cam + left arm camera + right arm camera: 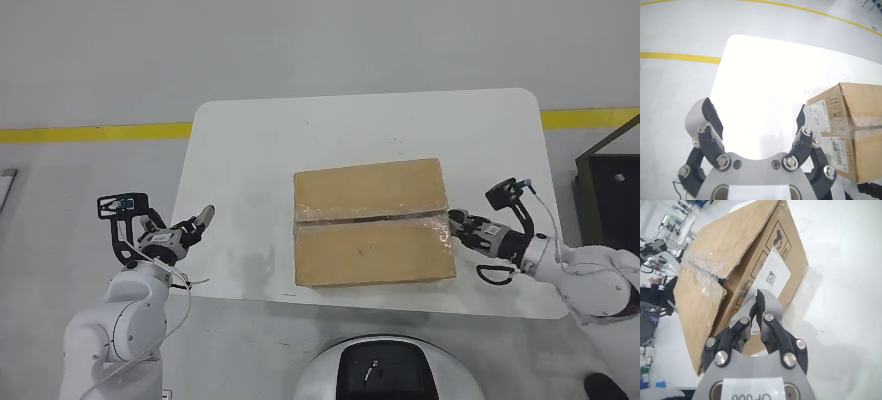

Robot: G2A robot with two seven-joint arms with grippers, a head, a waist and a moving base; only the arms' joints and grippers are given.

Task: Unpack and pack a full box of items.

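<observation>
A brown cardboard box (370,220) lies flat-topped in the middle of the white table (300,130), toward the front edge. Its two top flaps meet along a seam covered with crumpled clear tape (702,275), and one flap corner is lifted a little at the box's right end. My right gripper (455,220) is shut, its tips (758,298) against that end wall beside a white label (774,275). My left gripper (205,217) hangs open over the table's left front corner, well apart from the box (857,123), with nothing between its fingers (712,115).
A dark green bin (610,185) stands on the floor off the table's right side. A yellow line (90,132) runs across the grey floor behind the table. Bare tabletop (762,66) lies left of and behind the box.
</observation>
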